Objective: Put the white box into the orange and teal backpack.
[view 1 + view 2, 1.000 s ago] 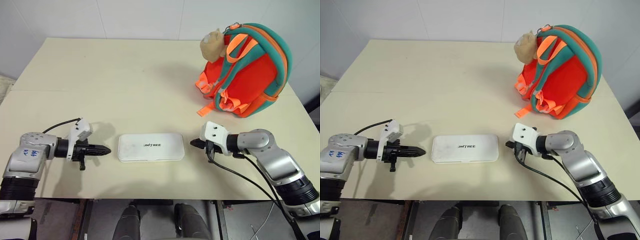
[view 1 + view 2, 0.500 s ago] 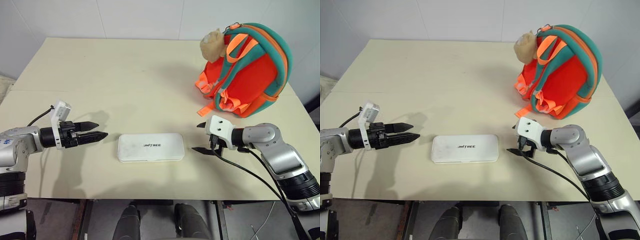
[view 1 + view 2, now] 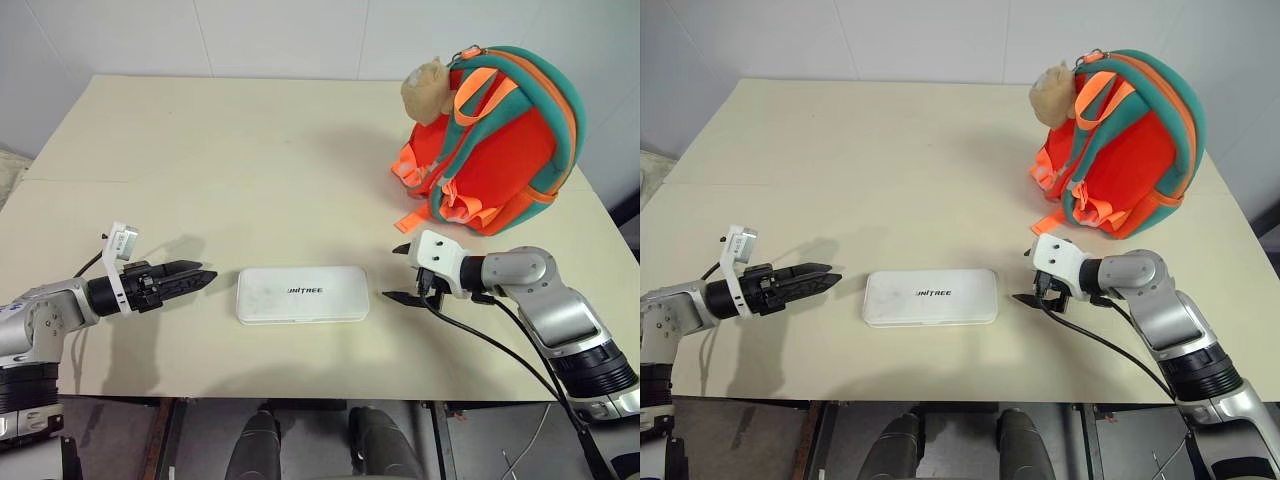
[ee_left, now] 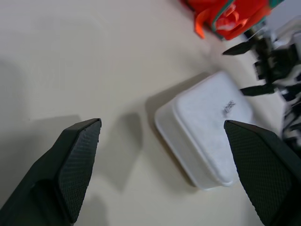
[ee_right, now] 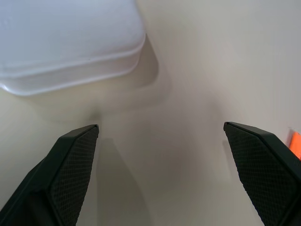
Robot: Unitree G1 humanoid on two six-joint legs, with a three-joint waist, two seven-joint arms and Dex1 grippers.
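1. Risk: white box [image 3: 302, 294] lies flat with low, rounded edges; pinched from both ends it may slide on the worktop [image 3: 250, 150] or pop free.
2. Risk: orange and teal backpack [image 3: 497, 140], upper right of frame, shows no opening I can see; box may jam against it.
3. Box: lower centre, flat white case, dark lettering on top.
4. Left gripper [image 3: 196, 276] jaws wide open, empty, just beside box's left end.
5. Right gripper [image 3: 402, 274] jaws wide open, empty, beside right end.
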